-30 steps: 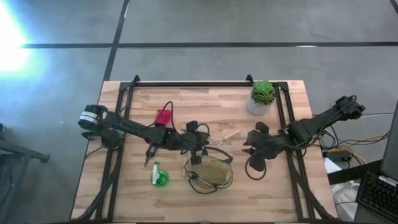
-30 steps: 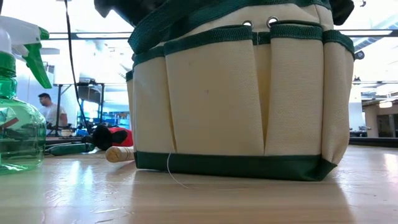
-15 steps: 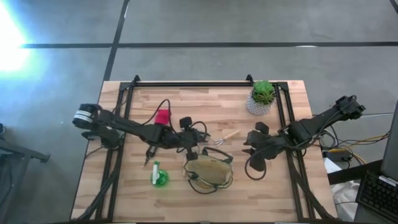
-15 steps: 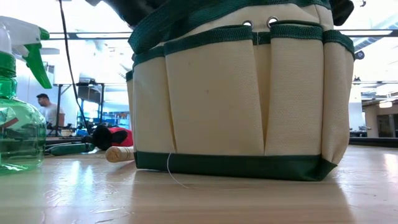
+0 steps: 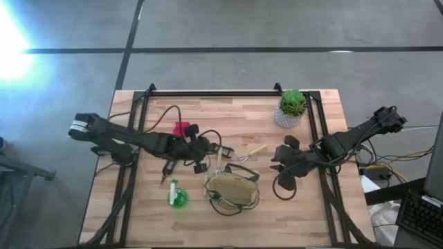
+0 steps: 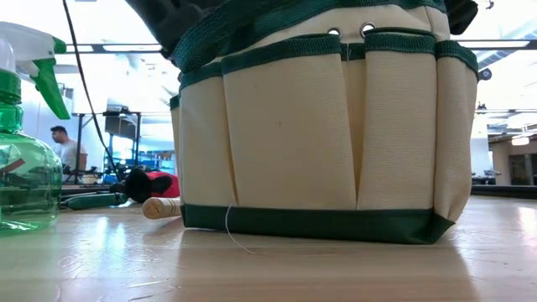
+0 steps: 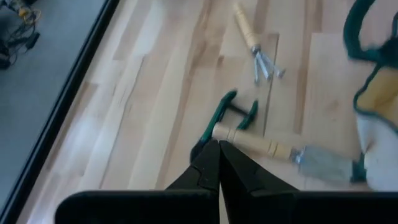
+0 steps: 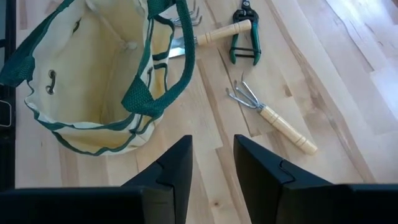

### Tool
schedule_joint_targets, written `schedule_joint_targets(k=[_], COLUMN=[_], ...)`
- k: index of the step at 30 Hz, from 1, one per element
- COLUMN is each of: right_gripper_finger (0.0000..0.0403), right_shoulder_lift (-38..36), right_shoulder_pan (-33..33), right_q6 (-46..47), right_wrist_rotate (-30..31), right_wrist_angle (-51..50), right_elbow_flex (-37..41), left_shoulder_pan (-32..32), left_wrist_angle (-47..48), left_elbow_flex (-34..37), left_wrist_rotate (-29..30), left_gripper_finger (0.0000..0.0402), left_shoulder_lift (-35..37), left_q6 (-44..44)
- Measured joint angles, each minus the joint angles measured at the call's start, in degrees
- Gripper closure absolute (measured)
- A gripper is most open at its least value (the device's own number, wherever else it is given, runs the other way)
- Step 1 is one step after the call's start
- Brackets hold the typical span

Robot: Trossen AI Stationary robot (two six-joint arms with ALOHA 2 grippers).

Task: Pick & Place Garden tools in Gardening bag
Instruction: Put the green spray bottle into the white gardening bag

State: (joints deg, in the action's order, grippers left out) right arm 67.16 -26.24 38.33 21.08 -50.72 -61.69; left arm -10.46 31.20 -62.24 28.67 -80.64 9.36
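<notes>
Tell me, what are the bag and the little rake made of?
The bag looks like soft cream cloth with green woven trim; it sags and folds. The little rake seems to have a pale wooden handle with shiny grey prongs, probably metal.

The left arm (image 5: pixel 138 140) has been drawn back toward the table's left edge, so that the left gripper (image 5: pixel 201 153), previously at the gardening bag (image 5: pixel 234 191), now sits clear of its rim. Its fingers are pressed together with nothing between them.
</notes>
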Motion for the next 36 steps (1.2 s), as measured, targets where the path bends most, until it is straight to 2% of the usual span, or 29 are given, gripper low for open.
schedule_joint_targets(k=[4, 8, 14, 18, 27, 31, 36], right_gripper_finger=[0.0298, 0.0296, 0.0289, 0.0291, 0.0292, 0.0285, 0.0277], right_shoulder_lift=[0.0, 0.0, 0.0, 0.0, 0.0, 0.0, 0.0], right_shoulder_pan=[0.0, 0.0, 0.0, 0.0, 0.0, 0.0, 0.0], right_q6=[-0.8, -2.3, -2.7, -2.7, -2.7, -2.7, -4.1], right_wrist_rotate=[0.0, 0.0, 0.1, 0.8, 1.4, 1.6, 1.6], right_wrist_angle=[0.0, 0.1, 0.2, 0.2, 0.2, 0.2, 0.1], right_elbow_flex=[0.0, 0.0, 0.0, 0.0, 0.0, 0.0, 0.0], left_shoulder_pan=[-0.2, -0.4, -0.7, -2.0, -9.1, -12.0, -14.5], left_wrist_angle=[5.6, 10.2, 11.3, 14.1, 33.6, 42.2, 46.3], left_elbow_flex=[0.0, -0.1, -0.8, -2.2, -12.5, -17.3, -20.5], left_wrist_rotate=[-0.9, -4.8, -14.4, -17.4, -17.9, -23.2, -30.3], left_gripper_finger=[0.0393, 0.0393, 0.0392, 0.0392, 0.0392, 0.0392, 0.0392], left_shoulder_lift=[3.1, 7.0, 13.6, 16.1, 12.9, 9.3, 4.6], left_q6=[2.7, 7.9, 21.6, 29.7, 49.0, 58.8, 67.2])
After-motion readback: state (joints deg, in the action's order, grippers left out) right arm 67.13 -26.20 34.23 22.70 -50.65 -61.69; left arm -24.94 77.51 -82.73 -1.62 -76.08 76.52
